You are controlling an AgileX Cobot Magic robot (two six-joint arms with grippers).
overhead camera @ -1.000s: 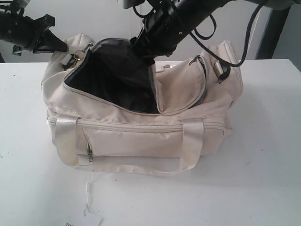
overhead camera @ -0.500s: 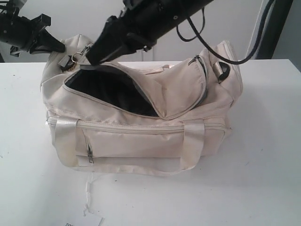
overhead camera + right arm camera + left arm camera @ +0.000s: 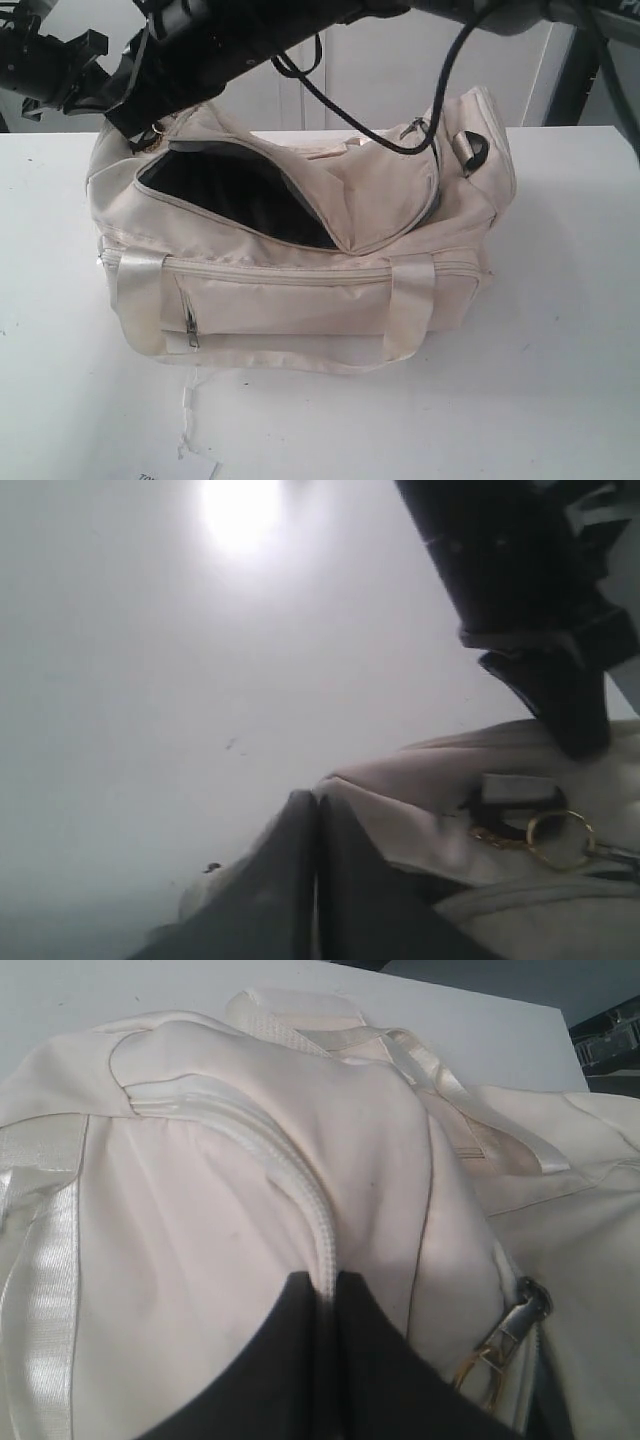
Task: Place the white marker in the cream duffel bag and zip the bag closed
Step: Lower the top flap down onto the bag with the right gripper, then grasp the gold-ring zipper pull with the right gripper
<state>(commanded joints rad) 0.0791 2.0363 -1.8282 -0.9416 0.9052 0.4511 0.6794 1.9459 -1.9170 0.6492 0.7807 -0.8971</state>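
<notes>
Cream duffel bag (image 3: 300, 300) sits on the white table (image 3: 560, 400), its top gaping open; at its left end the left gripper (image 3: 322, 1295) pinches the fabric; the right gripper (image 3: 316, 815) is clenched beside a gold keyring (image 3: 558, 838); whether it holds anything, I cannot tell.

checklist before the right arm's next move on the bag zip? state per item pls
1. White marker inside cream duffel bag: cannot tell, it shows in no view.
2. Top zip closed: not ok, the opening gapes and dark lining shows.
3. Left claw anchoring the bag end: ok, pinched on the zip seam.
4. Right claw shut: ok.
5. Right claw on the gold ring: not ok, the ring lies apart from its tips.
6. Cable clear of the bag: cannot tell, it hangs close over the top.
</notes>
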